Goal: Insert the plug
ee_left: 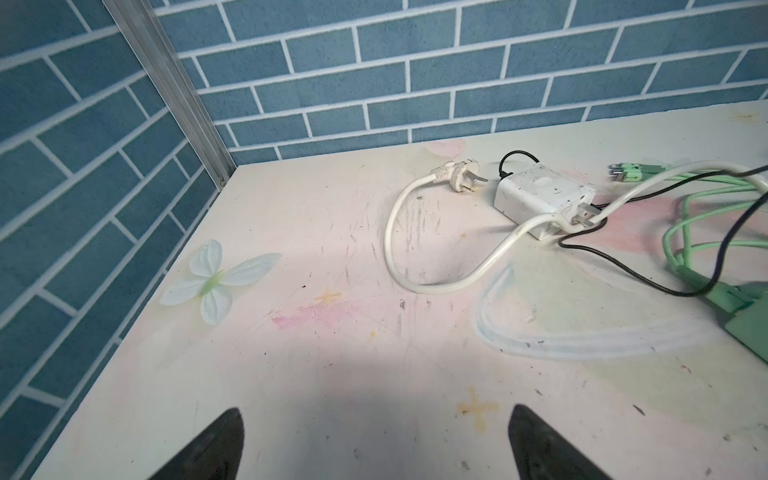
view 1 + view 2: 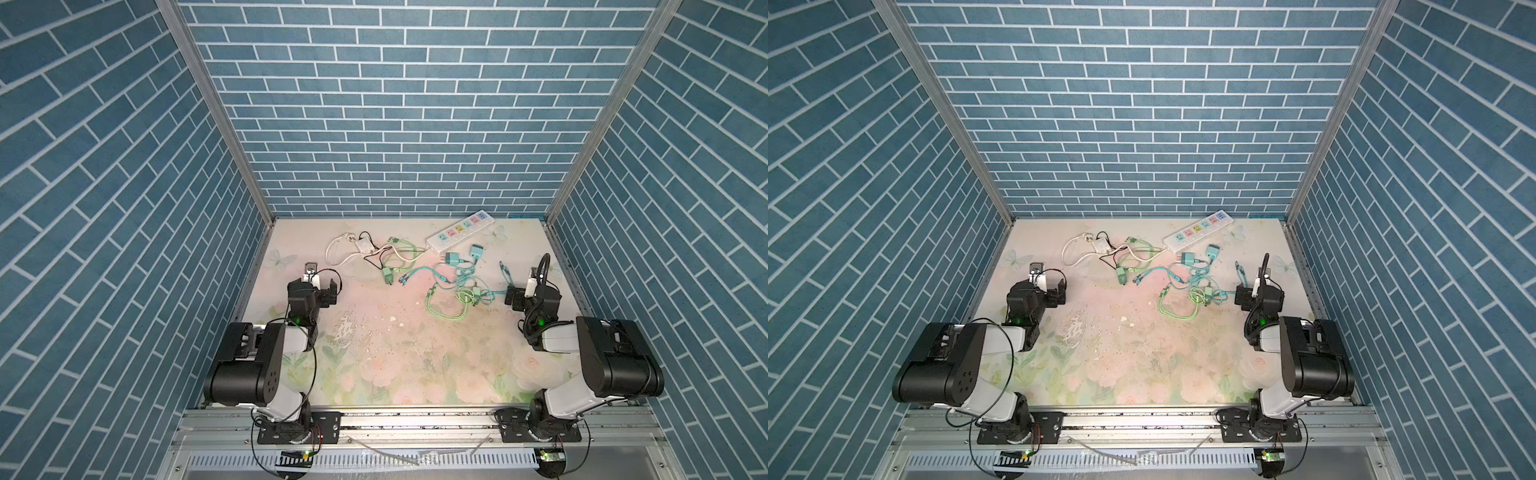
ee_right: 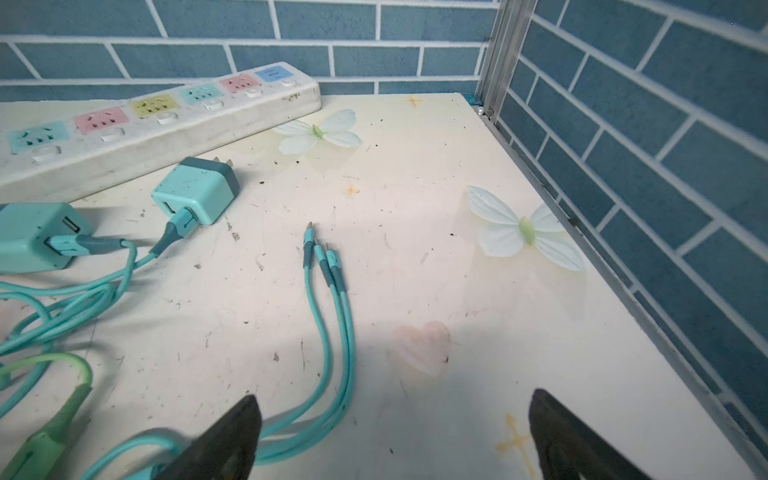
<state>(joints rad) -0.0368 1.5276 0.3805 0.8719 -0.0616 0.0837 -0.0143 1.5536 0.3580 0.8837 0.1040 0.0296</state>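
Teal plastic cube-shaped charger plug (image 3: 195, 189) lies unplugged on the floral-print counter (image 2: 374, 353), just beside the long white power strip with pastel sockets (image 2: 461, 230), right of the frame's centre in both top views. Left hand (image 1: 376, 415) and right hand (image 3: 395, 399) hang spread wide and empty at opposite sides, apparently leaving the tangle of teal and green cables (image 2: 449, 286) clear for a first reach.
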